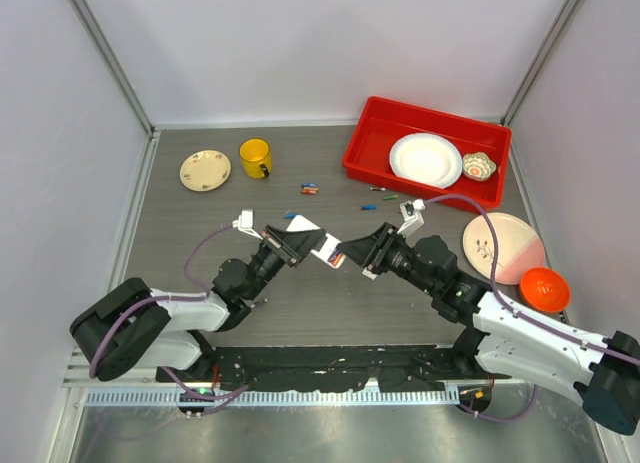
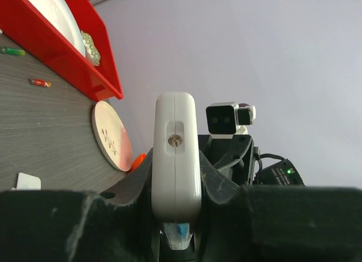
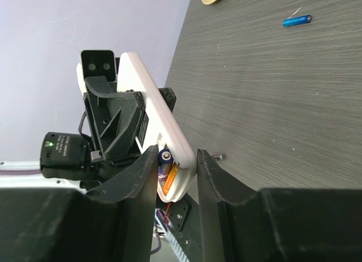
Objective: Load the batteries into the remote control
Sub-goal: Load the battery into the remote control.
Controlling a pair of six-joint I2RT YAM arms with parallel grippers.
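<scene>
The left pincer (image 2: 176,174) clamps the remote control (image 2: 176,132); the right pincer (image 3: 176,160) straddles its end, where batteries (image 3: 165,157) show, grip impossible to tell.

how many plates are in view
3. Cream plate left of the mug; white plate in the red bin; pink-and-white plate at the right, beside the orange bowl. None looks hidden.

White-and-black arms (image 1: 190,311), lilac cables (image 1: 197,248), black left gripper (image 1: 300,245)
</scene>
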